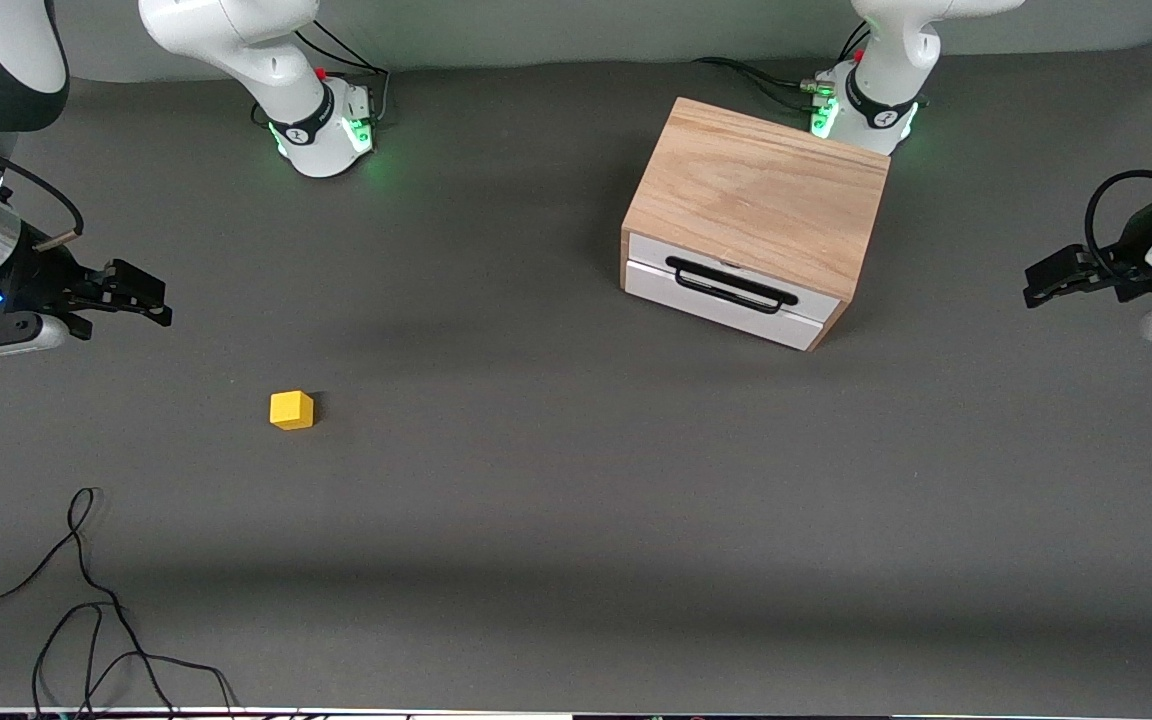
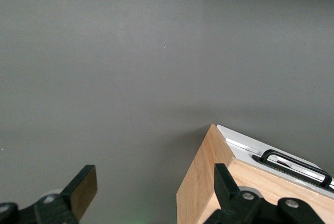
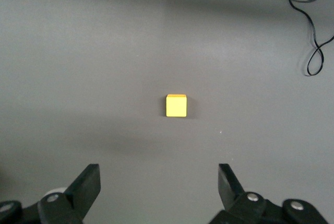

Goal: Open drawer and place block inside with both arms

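The yellow block [image 1: 292, 410] lies on the grey table toward the right arm's end; it also shows in the right wrist view [image 3: 176, 105]. The wooden cabinet [image 1: 756, 190] stands near the left arm's base. Its white drawer [image 1: 726, 300] with the black bar handle [image 1: 731, 285] is shut. My right gripper [image 1: 148, 297] [image 3: 158, 174] is open and empty, up in the air beside the block. My left gripper [image 1: 1036, 283] is open and empty, apart from the cabinet at the left arm's end of the table. In the left wrist view, the cabinet shows at the lower right, with the handle [image 2: 297, 164] to the right of the gripper's fingers.
Loose black cables [image 1: 86, 600] lie at the table's near corner toward the right arm's end and show in the right wrist view [image 3: 313, 25]. The arms' green-lit bases [image 1: 321, 130] [image 1: 861, 115] stand along the table's edge farthest from the front camera.
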